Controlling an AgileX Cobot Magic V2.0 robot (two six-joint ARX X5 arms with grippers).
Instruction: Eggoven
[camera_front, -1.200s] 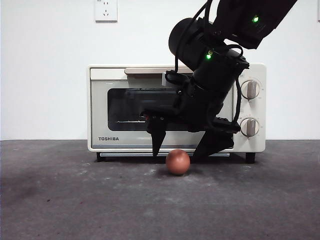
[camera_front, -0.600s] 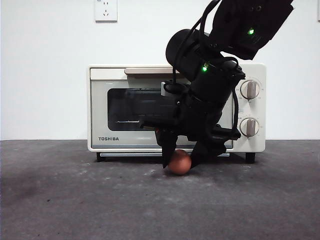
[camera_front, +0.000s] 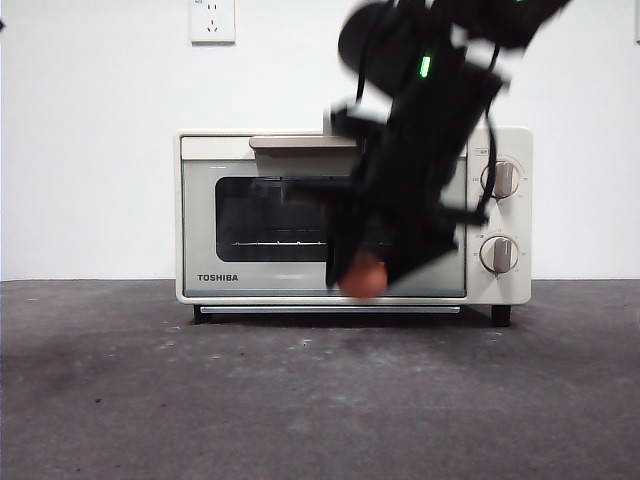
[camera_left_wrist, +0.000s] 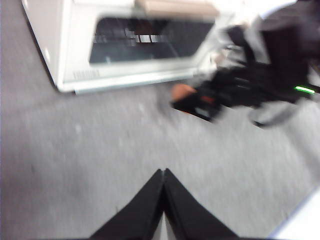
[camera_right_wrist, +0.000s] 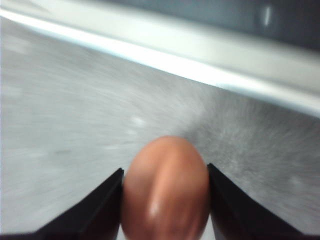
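The reddish-brown egg (camera_front: 362, 278) hangs in the air in front of the cream TOSHIBA toaster oven (camera_front: 230, 215), clamped between the black jaws of my right gripper (camera_front: 366, 272). The right wrist view shows the egg (camera_right_wrist: 165, 192) filling the gap of the right gripper (camera_right_wrist: 165, 197) above the grey table. The oven's dark glass door is closed, with its tan handle (camera_front: 295, 142) along the top and two knobs (camera_front: 500, 180) on the right. My left gripper (camera_left_wrist: 163, 187) is shut and empty over the table, away from the oven (camera_left_wrist: 70, 55); its view shows the egg (camera_left_wrist: 183, 93) in the other gripper.
The dark grey table (camera_front: 200, 400) spreads in front of the oven. A white wall with a socket (camera_front: 211, 20) stands behind. The right arm (camera_front: 440, 90) covers the right part of the oven door.
My right gripper closed on the egg and has lifted it off the table, up to about the height of the oven door's lower edge. The left gripper's earlier state is not shown.
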